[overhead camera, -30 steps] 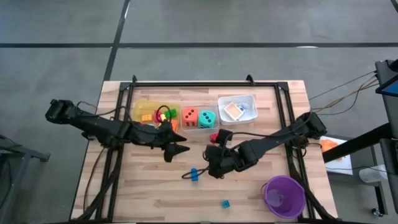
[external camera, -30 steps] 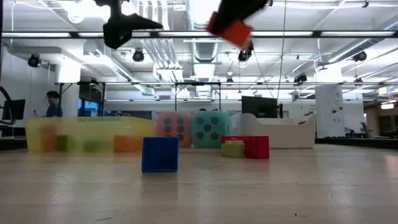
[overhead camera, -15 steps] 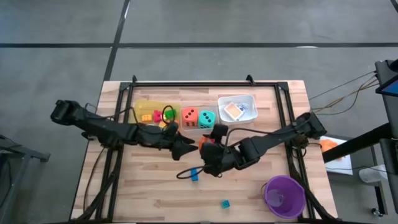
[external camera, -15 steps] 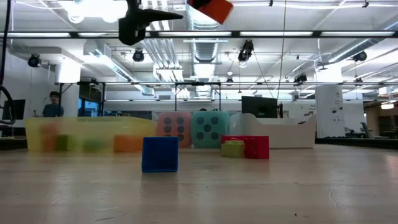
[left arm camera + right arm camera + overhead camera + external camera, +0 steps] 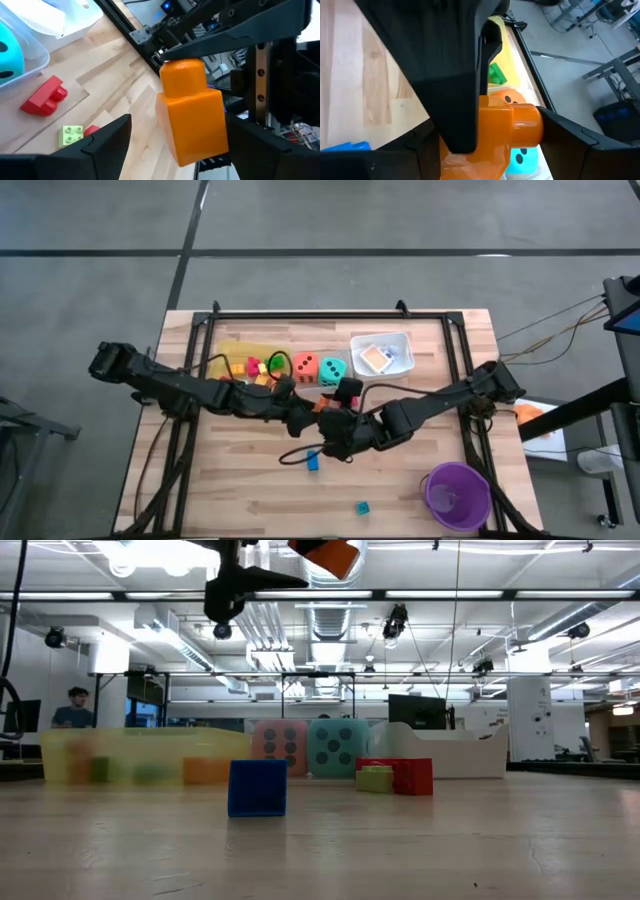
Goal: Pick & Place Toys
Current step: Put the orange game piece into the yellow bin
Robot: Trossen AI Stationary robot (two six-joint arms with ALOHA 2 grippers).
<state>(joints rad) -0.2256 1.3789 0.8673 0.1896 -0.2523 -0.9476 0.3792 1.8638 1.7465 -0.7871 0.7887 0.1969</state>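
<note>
In the last second both my arms have moved toward each other, and now they meet in the centre of the high view, just below the two dice [image 5: 319,369]. My right jaws are closed on the orange block [image 5: 192,110] and have carried it up and to the left; in the low view it now sits at the very top edge, a little left of centre, high above the surface [image 5: 240,490]. My left arm has come from the left side to the same place. In the left wrist view its jaws stand wide open, one finger [image 5: 102,142] on each side of the block, and I see a gap on the left side, so they do not have a hold of anything yet. I think this is a hand-over in the air: the right arm offers the block and the left arm will take it, probably to bring it to the yellow tray [image 5: 228,351] at the upper left of the surface, where other small blocks already lie. For the task this means that the orange block is on its way but not yet placed. The next move asks that my left jaws close well on the block before the right ones let go, otherwise it can fall. The blue block [image 5: 312,463] below the arms and a small teal one [image 5: 362,507] near the bottom are not yet picked.
</note>
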